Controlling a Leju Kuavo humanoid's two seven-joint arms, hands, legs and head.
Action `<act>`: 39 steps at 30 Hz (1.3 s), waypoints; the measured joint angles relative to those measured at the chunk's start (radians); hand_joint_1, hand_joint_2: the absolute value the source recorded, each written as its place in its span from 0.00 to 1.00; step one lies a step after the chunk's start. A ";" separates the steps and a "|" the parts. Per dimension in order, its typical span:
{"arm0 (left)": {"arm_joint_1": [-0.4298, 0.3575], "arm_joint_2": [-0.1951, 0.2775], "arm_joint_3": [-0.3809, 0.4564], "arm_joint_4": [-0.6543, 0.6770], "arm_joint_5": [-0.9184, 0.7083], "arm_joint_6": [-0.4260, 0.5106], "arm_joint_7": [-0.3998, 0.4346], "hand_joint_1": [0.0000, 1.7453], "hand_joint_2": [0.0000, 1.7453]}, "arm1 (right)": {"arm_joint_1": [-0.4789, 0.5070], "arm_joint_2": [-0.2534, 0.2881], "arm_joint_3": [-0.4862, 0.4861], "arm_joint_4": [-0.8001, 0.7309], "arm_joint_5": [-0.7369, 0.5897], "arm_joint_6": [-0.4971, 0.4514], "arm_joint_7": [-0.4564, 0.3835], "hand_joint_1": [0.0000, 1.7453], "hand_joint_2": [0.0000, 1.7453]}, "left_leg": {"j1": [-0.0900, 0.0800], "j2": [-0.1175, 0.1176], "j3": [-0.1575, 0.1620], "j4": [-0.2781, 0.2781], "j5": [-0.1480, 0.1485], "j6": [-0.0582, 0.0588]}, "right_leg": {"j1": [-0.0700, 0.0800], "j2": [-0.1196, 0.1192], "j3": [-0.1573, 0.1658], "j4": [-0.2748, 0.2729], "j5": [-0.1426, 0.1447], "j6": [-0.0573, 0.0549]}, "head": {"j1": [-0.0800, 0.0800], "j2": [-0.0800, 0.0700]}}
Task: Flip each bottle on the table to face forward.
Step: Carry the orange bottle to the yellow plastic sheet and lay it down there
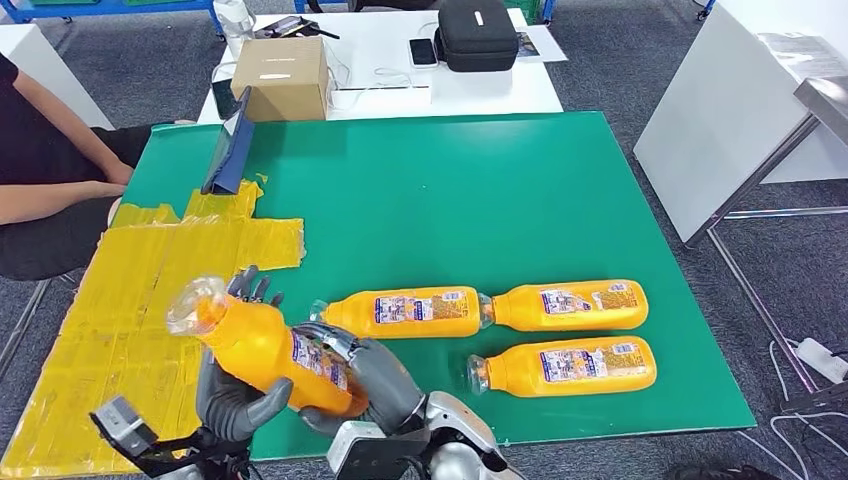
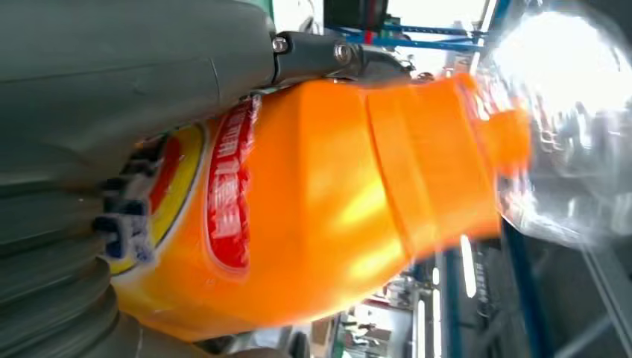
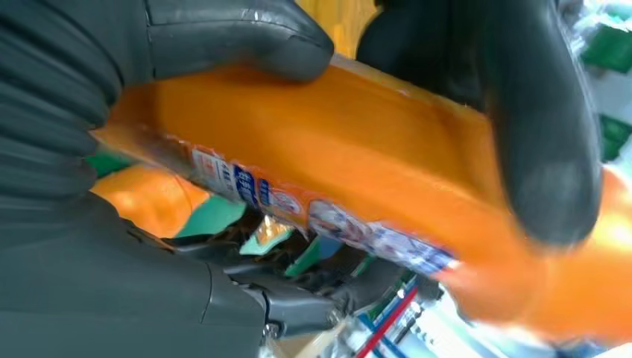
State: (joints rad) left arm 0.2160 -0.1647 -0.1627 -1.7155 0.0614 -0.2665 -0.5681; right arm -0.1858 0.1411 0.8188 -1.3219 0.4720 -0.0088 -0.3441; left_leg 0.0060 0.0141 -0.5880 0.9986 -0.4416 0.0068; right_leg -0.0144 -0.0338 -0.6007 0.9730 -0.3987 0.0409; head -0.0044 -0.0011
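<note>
The left robot hand (image 2: 112,149) grips an orange bottle (image 2: 335,201) with a red label.

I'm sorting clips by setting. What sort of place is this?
Probably a lab or office set up for robot trials: a green work table patched with yellow tape, a white desk behind with a cardboard box and a black case, on grey carpet.
</note>
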 joint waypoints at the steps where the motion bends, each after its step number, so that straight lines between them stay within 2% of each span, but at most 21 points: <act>1: 0.001 0.003 0.001 0.000 0.001 0.000 0.001 0.03 1.00 | -0.008 0.003 0.011 0.010 0.004 0.000 0.002 1.00 1.00 | 0.000 0.000 0.000 0.000 0.000 0.000 | 0.000 0.000 0.000 0.000 0.000 0.000 | 0.000 0.000; 4: 0.003 0.011 0.007 0.000 0.003 0.001 0.004 0.78 1.00 | -0.029 0.009 0.035 0.032 0.009 -0.002 0.002 1.00 1.00 | 0.000 0.000 0.000 0.000 0.000 0.000 | 0.000 0.000 0.000 0.000 0.000 0.000 | 0.000 0.000; 5: 0.003 0.013 0.010 0.000 0.004 0.001 0.004 1.00 1.00 | -0.035 0.011 0.041 0.039 0.009 -0.002 0.002 1.00 1.00 | 0.000 0.000 0.000 0.000 0.000 0.000 | 0.000 0.000 0.000 0.000 0.000 0.000 | 0.000 0.000; 20: 0.000 0.018 0.034 0.005 0.013 0.000 -0.016 1.00 1.00 | -0.074 0.022 0.070 0.092 -0.001 -0.024 0.005 1.00 1.00 | 0.000 0.000 0.000 0.000 0.000 0.000 | 0.000 0.000 -0.001 0.000 0.000 0.000 | 0.000 0.000; 21: -0.001 0.018 0.034 0.005 0.005 0.005 -0.022 1.00 1.00 | -0.073 0.022 0.070 0.092 0.000 -0.030 0.007 0.83 1.00 | 0.000 0.000 0.000 0.000 0.000 0.000 | 0.000 0.000 -0.001 0.000 0.000 0.000 | 0.000 0.000; 24: -0.008 0.017 0.034 0.003 -0.057 0.051 -0.038 1.00 1.00 | -0.069 0.018 0.068 0.090 0.018 -0.066 0.022 0.09 1.00 | 0.000 0.000 0.000 0.000 0.000 0.000 | -0.001 0.000 0.000 0.000 0.000 0.000 | 0.000 0.000; 25: -0.011 0.017 0.035 0.002 -0.096 0.081 -0.044 1.00 1.00 | -0.067 0.015 0.065 0.087 0.035 -0.084 0.034 0.00 1.00 | -0.001 0.000 0.000 0.000 0.000 0.000 | -0.001 0.000 0.000 0.000 0.000 0.000 | 0.000 0.000; 27: -0.020 0.017 0.038 -0.002 -0.205 0.167 -0.054 1.00 1.00 | -0.067 0.004 0.053 0.077 0.075 -0.114 0.069 0.00 1.00 | -0.001 0.000 0.000 0.000 0.000 0.000 | -0.001 0.000 0.000 0.000 0.000 0.000 | 0.000 0.000; 32: -0.064 0.026 0.080 -0.008 -0.702 0.563 -0.042 1.00 1.00 | -0.112 -0.054 -0.041 0.063 0.081 -0.091 0.140 0.00 1.00 | -0.001 -0.001 0.000 0.000 0.001 0.002 | -0.002 0.000 0.000 0.000 0.002 0.003 | 0.000 0.000; 36: -0.095 0.057 0.116 0.015 -1.073 0.802 0.054 1.00 1.00 | -0.173 -0.113 -0.128 0.072 0.051 -0.033 0.144 0.00 1.00 | -0.002 -0.001 0.000 0.000 0.003 0.003 | -0.002 0.000 0.000 0.000 0.002 0.003 | 0.000 0.000; 39: -0.106 0.085 0.133 0.052 -1.257 0.890 0.131 1.00 1.00 | -0.213 -0.145 -0.172 0.089 0.036 -0.007 0.144 0.00 1.00 | -0.002 0.000 0.000 0.000 0.003 0.003 | -0.002 0.000 0.001 0.000 0.003 0.004 | 0.000 0.000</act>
State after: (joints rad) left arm 0.1098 -0.0793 -0.0294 -1.6636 -1.1954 0.6235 -0.4372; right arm -0.3993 -0.0039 0.6473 -1.2333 0.5078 -0.0162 -0.2000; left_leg 0.0042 0.0136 -0.5881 0.9990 -0.4390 0.0100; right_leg -0.0168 -0.0338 -0.6001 0.9730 -0.3961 0.0444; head -0.0043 -0.0011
